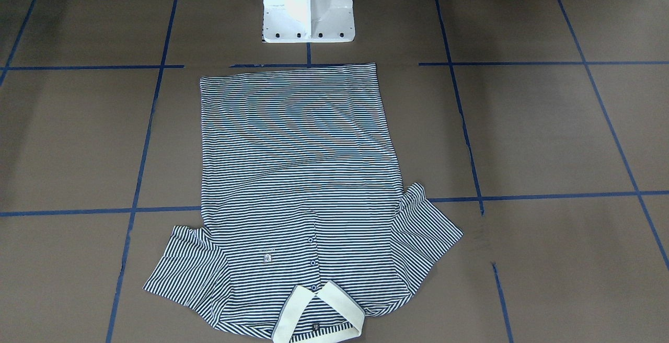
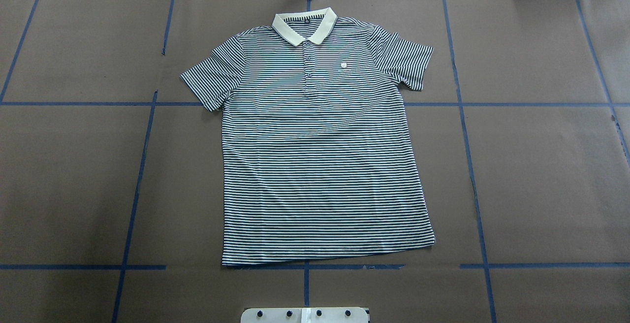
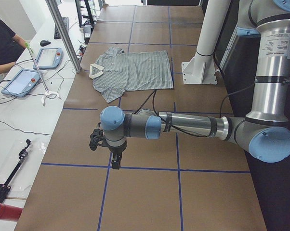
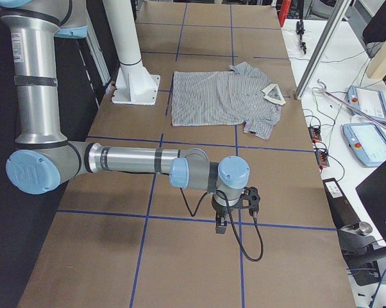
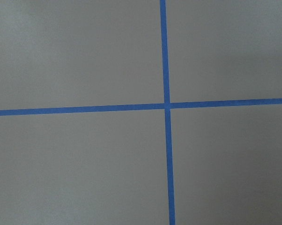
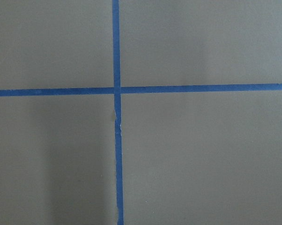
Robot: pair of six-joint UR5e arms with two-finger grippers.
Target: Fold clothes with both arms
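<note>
The striped polo shirt point(image 2: 320, 155) lies flat and face up in the middle of the table, collar point(image 2: 305, 26) at the far edge, hem toward the robot's base. It also shows in the front view point(image 1: 303, 175) and both side views point(image 3: 135, 72) point(image 4: 215, 96). My left gripper point(image 3: 115, 161) hangs over bare table far off to the shirt's left. My right gripper point(image 4: 222, 226) hangs over bare table far off to its right. Both show only in the side views, so I cannot tell whether they are open or shut. Both wrist views show only table.
Brown paper with blue tape lines point(image 2: 142, 165) covers the table. The white pedestal base point(image 1: 308, 6) stands just behind the shirt's hem. A metal post point(image 3: 63, 33), pendants point(image 3: 22, 82) and cables lie along the far edge, with an operator point(image 3: 3, 43) there.
</note>
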